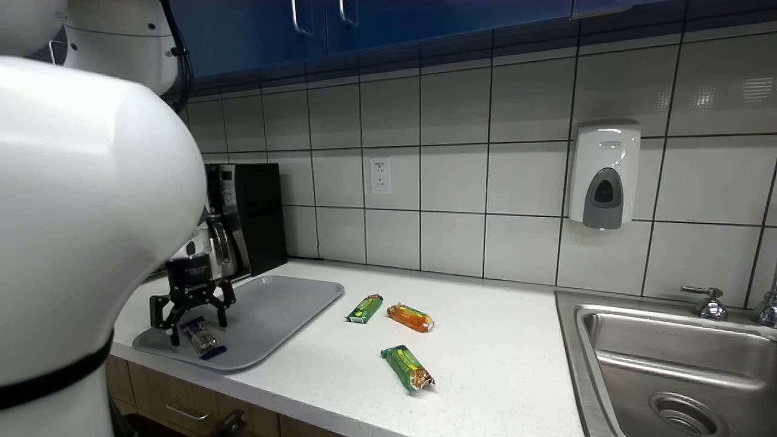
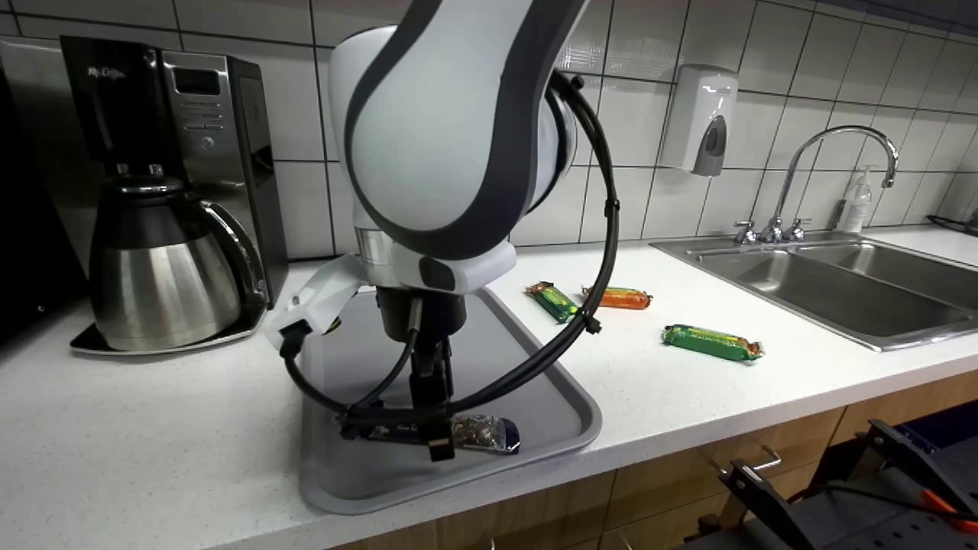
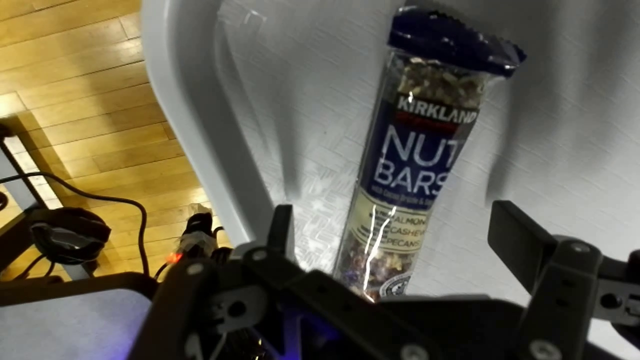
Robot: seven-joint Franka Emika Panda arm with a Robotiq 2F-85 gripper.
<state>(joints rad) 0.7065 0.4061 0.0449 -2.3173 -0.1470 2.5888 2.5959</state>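
Nut bar point(image 3: 410, 170) lies flat on the gray tray point(image 1: 273, 303), near its rim. Gripper point(image 1: 199, 331) is right over it, fingers point(image 3: 515, 240) spread wide, one each side (gaps visible). On the counter point(image 1: 485, 352) off the tray: green bar point(image 1: 365, 309), orange bar point(image 1: 410, 317) just beside it, second green bar point(image 1: 405, 365) farther off. Coffee maker point(image 2: 206, 114) near the tray.
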